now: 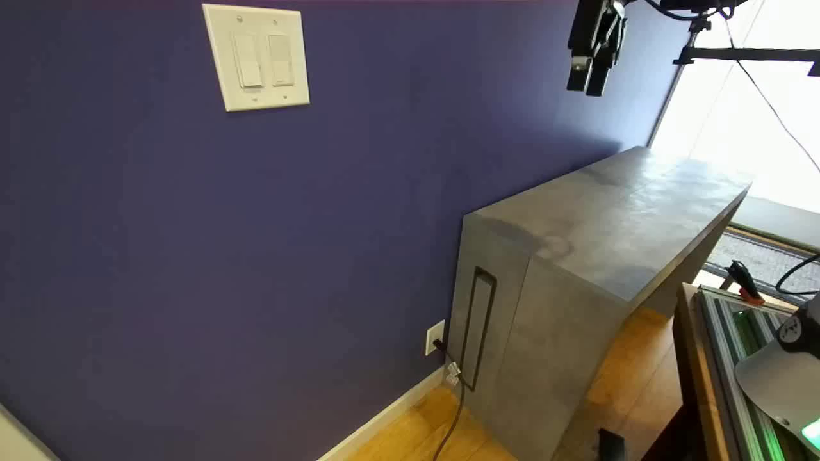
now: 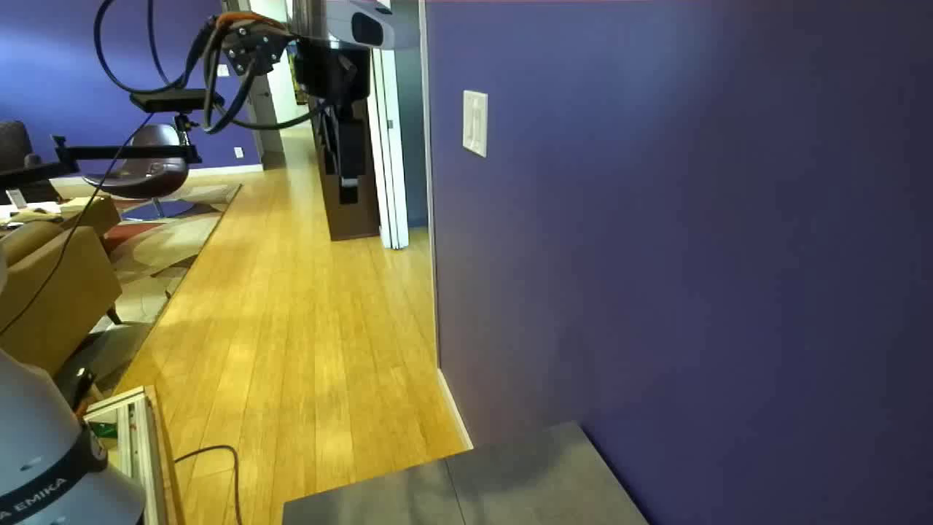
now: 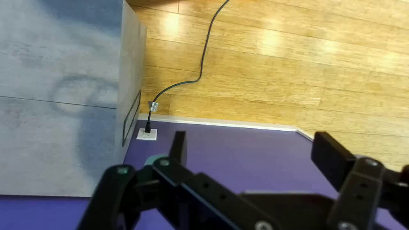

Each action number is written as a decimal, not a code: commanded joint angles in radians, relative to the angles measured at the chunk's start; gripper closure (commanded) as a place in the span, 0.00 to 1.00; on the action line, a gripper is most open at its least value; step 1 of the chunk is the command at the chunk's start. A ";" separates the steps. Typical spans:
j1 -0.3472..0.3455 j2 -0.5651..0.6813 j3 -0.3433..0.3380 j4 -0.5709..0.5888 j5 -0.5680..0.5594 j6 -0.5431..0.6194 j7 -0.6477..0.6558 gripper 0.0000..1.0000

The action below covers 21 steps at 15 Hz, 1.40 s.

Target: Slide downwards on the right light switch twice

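The empty jaws are wide apart, and far left of them in an exterior view is the right light switch (image 1: 280,60) on its white plate (image 1: 269,100), so best close them, press softly, slide down twice.

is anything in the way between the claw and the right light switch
Nothing visible stands between the claw and the right light switch: in an exterior view, only purple wall shows there. The gray counter sits lower.

Right light switch (image 1: 280,59), narrow, white, upright, wall-mounted
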 commanded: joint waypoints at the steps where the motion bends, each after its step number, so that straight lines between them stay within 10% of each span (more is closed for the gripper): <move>1: -0.016 0.002 0.012 0.003 0.006 -0.004 -0.006 0.00; 21: 0.013 0.053 0.018 0.033 0.109 0.036 0.023 0.00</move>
